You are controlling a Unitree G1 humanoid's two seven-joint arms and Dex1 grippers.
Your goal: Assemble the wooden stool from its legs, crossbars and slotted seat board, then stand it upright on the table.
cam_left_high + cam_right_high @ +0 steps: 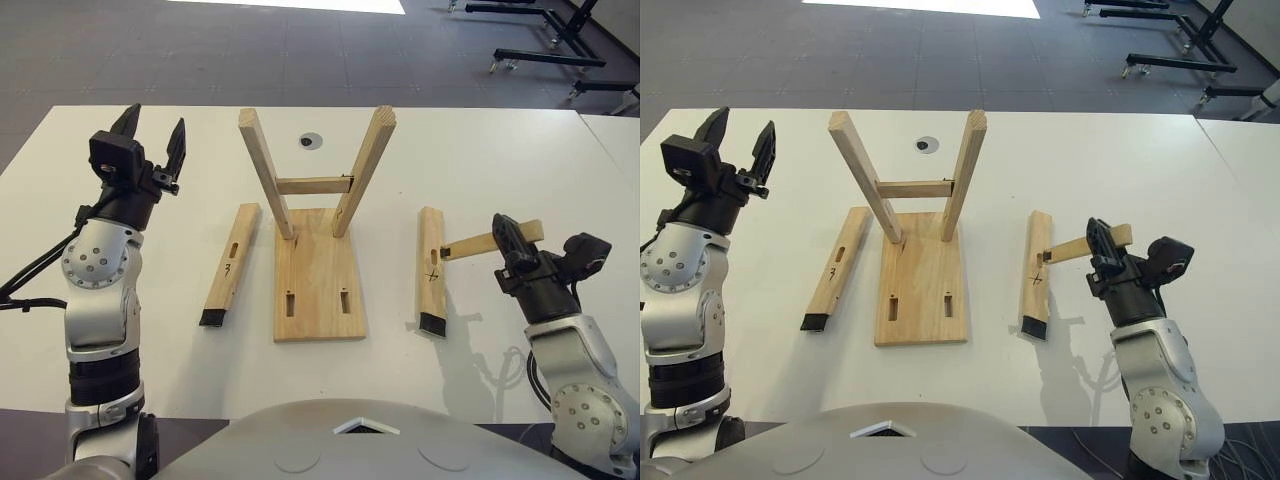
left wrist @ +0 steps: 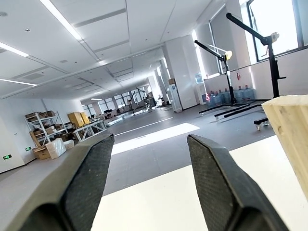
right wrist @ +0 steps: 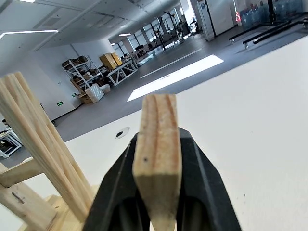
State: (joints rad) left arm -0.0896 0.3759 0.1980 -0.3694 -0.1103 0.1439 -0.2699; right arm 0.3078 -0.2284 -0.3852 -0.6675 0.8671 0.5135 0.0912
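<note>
Well above the table (image 1: 520, 150), still moving fast and not lined up: nearest, on the right, right gripper (image 1: 515, 245) clamped tight on one end of the loose crossbar (image 1: 470, 245). Long axis of that bar running across the table, leftward from the gripper, with the free tip seen at the slot in the right leg (image 1: 431, 270) — touching or short of it, cannot tell which. Leg itself lying flat, long axis near to far, dark-capped end toward the robot, so bar and leg close to square. Probably calls for carrying the bar away toward the far side of the table, with the leg loose and apt to slide. Right arm plainly the nearer one.

At centre, seat board (image 1: 318, 290) lying flat, its two near slots unfilled. Just left of it, left leg (image 1: 231, 262), flat and also near to far. Farther back, two standing legs (image 1: 265, 170) set in the board's far end, leaning apart and joined by a fitted crossbar (image 1: 313, 185). High at the far left, left gripper (image 1: 152, 140) with fingers apart, holding nothing, well apart from every part.

From the head views: tip seen by the slot, contact unclear. From the right wrist view instead: the bar's end grain pinched between both fingers (image 3: 115, 192). From the left wrist view: pads (image 2: 82, 192) spread — plus a wooden end (image 2: 291, 134), likely a standing leg's top.
</note>
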